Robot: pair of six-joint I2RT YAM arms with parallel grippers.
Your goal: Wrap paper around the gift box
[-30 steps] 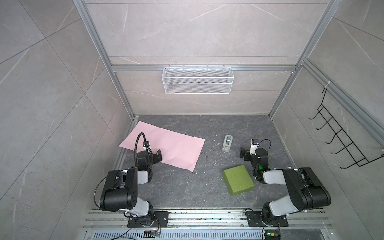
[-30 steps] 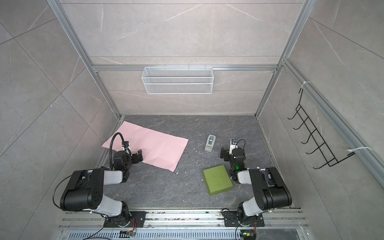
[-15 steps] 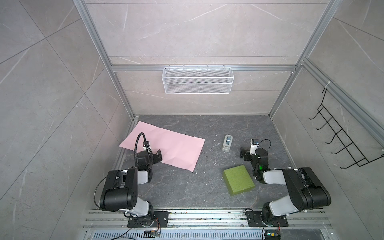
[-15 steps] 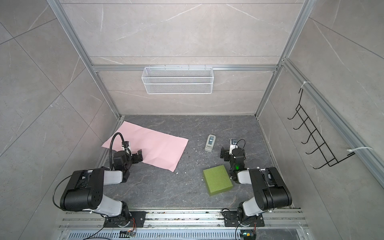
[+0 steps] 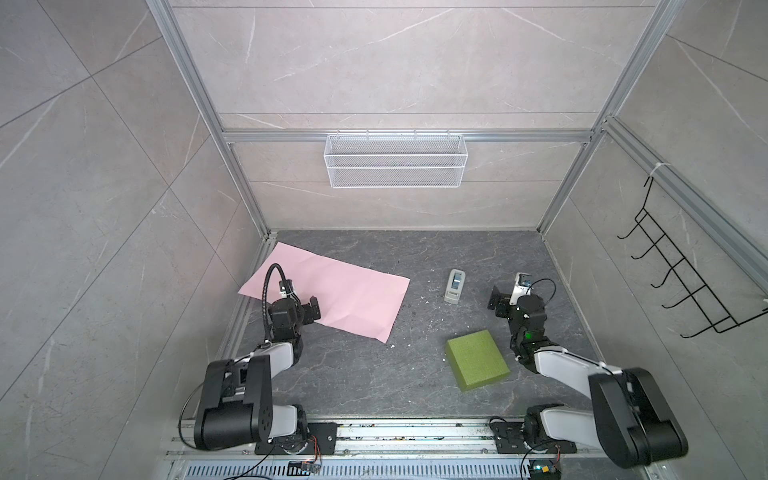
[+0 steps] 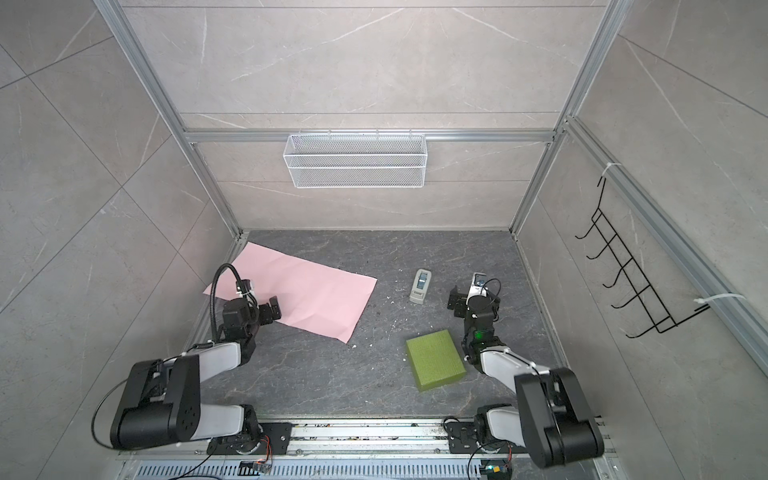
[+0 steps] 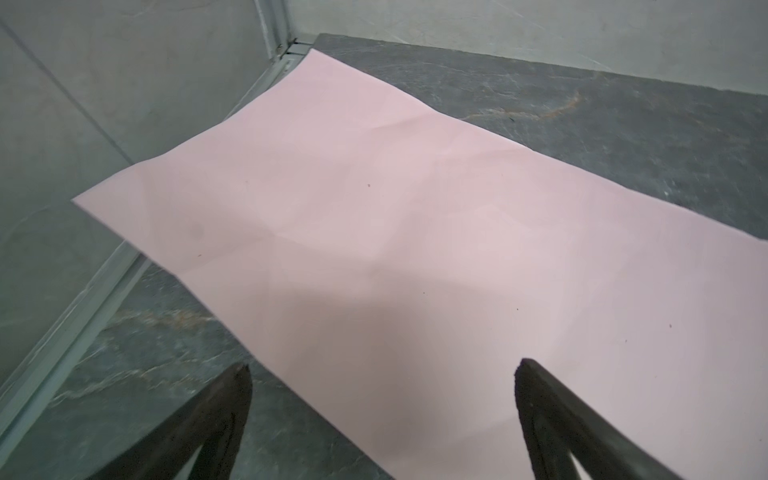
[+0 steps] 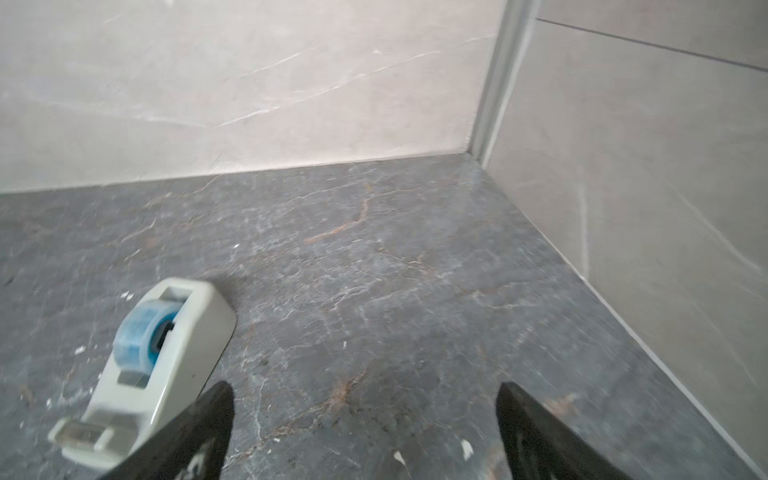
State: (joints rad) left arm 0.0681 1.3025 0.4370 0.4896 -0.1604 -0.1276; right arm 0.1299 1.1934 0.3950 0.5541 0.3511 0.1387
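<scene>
The gift box (image 5: 478,359) (image 6: 434,359), flat and olive-green, lies on the dark floor at the front right. The paper (image 5: 332,291) (image 6: 299,286) lies flat at the back left, pink face up, one corner against the left wall. My left gripper (image 5: 313,309) (image 6: 272,309) hovers open over the paper's near edge; the left wrist view shows the paper (image 7: 415,208) beyond the empty left gripper (image 7: 382,370). My right gripper (image 5: 509,293) (image 6: 463,297) stands open behind the box, apart from it. In the right wrist view, bare floor lies between the right gripper (image 8: 365,386) jaws.
A grey-white tape dispenser (image 5: 454,285) (image 6: 420,286) (image 8: 153,365) with a blue roll stands left of the right gripper. A white wire basket (image 5: 395,160) hangs on the back wall. A black hook rack (image 5: 685,282) hangs on the right wall.
</scene>
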